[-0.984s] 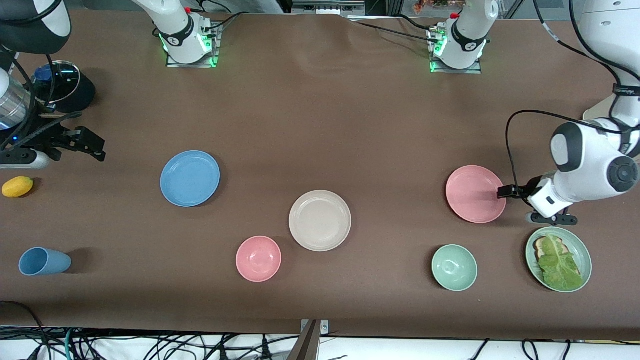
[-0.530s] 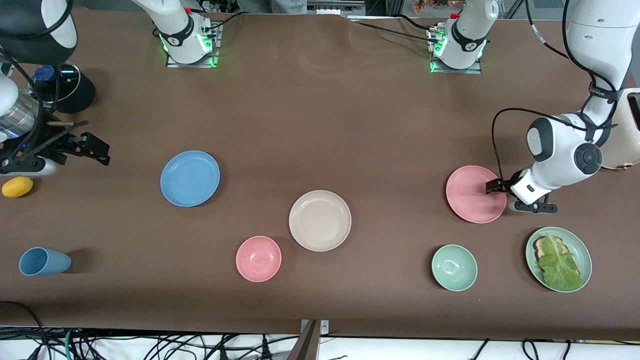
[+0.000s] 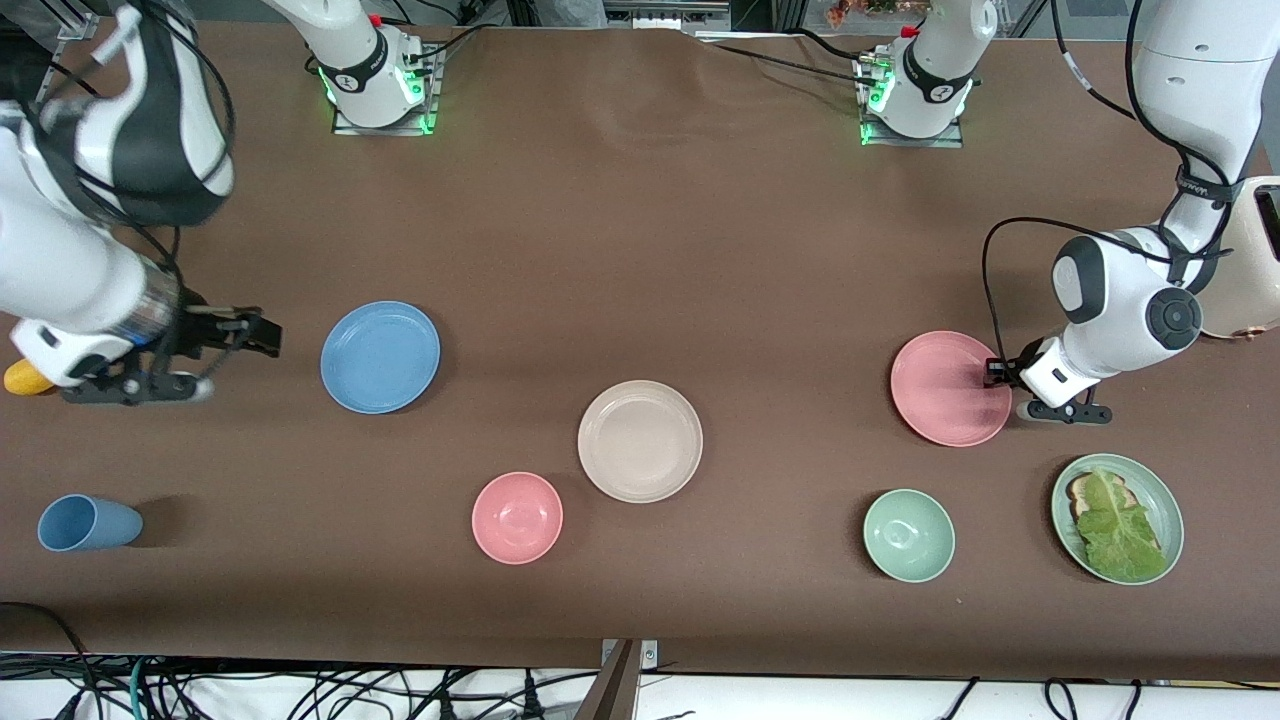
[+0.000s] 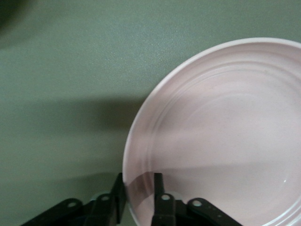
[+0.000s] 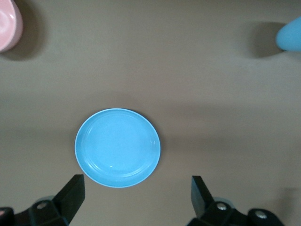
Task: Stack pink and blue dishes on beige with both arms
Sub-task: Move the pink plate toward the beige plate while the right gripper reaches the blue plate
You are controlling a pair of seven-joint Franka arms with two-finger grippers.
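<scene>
Closing on the rim of the pink plate (image 3: 950, 388), the left gripper (image 3: 993, 373) has one finger inside the dish and one outside, the edge between them in the left wrist view (image 4: 139, 197). That plate lies flat on the table (image 3: 640, 230) at the left arm's end. My worry: the bite is shallow and right at the lip, so a lift could tip the plate or let it slide out, and a low carry might clip the green bowl (image 3: 908, 535) or the green plate with toast and lettuce (image 3: 1117, 517) close by.

Over at the right arm's end, the right gripper (image 3: 262, 337) is still on its way down to the blue plate (image 3: 380, 356), fingers spread wide (image 5: 70, 195) and not yet touching it. Coming down off-centre, a fingertip could land on the rim and shove the plate rather than straddle it.

The beige plate (image 3: 640, 440) waits between the two grippers, with the pink bowl (image 3: 517, 517) just beside it, a risk if either dish swings wide.

Writing: nothing readable anywhere.
</scene>
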